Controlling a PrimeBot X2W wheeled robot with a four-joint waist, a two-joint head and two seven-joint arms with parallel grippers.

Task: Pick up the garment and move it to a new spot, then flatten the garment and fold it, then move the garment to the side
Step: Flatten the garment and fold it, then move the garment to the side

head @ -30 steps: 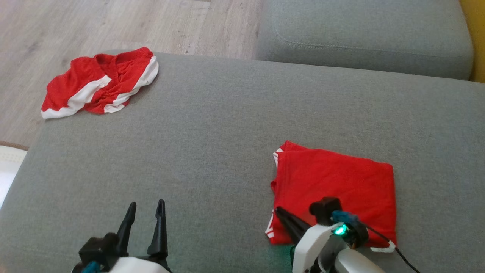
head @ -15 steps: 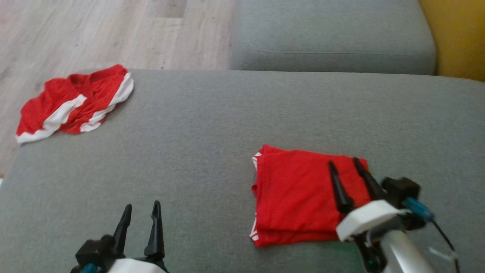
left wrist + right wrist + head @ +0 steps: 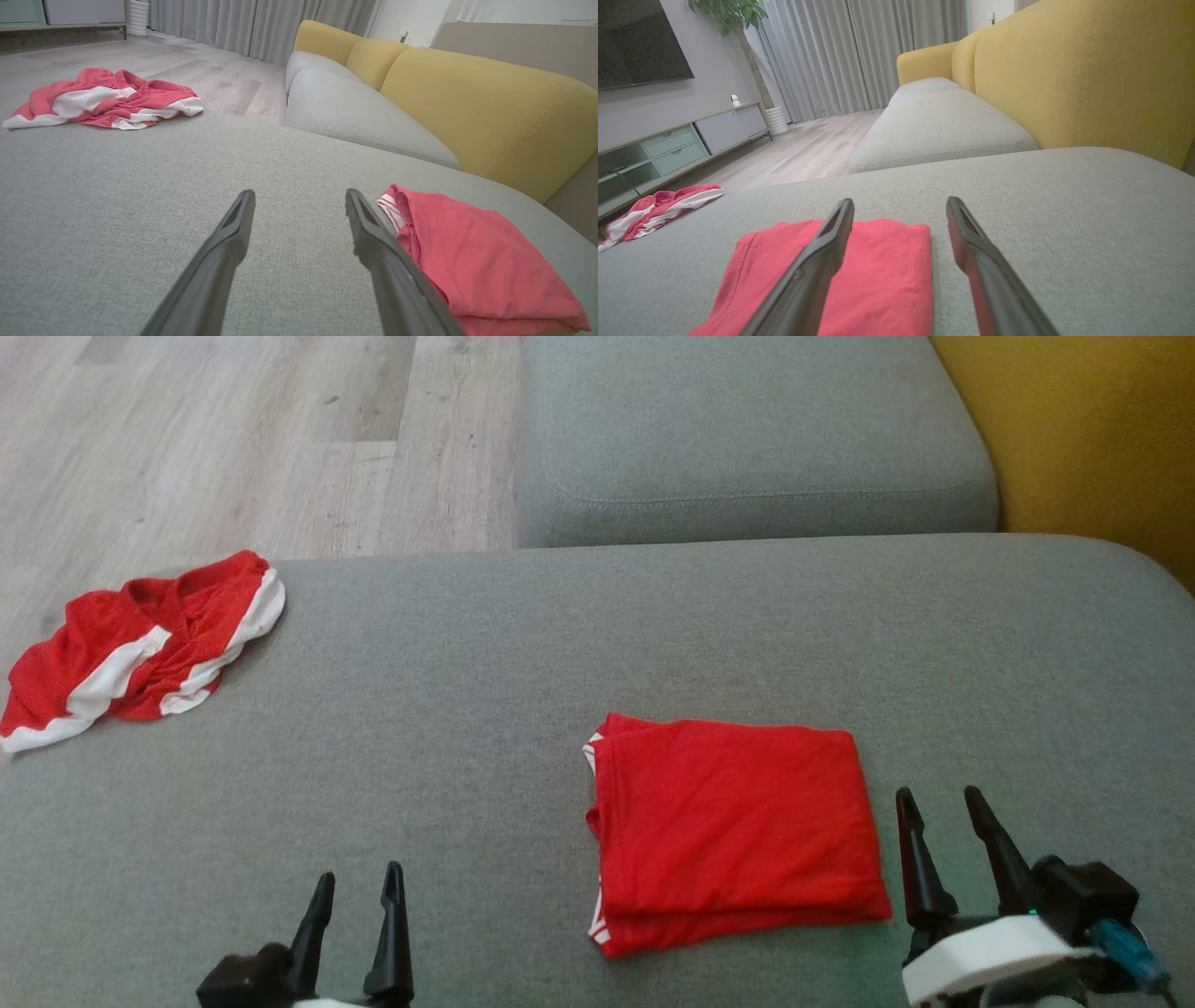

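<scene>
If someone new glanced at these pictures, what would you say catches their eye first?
A folded red garment lies flat on the grey cushion, right of centre, with the open right gripper just beside it and not touching. A crumpled red-and-white garment sits at the cushion's far left corner. A yellow backrest rises on the right.

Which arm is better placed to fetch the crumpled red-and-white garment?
Probably left: the left gripper is open on the same side as the crumpled garment; the right gripper stands beyond the folded garment.
</scene>
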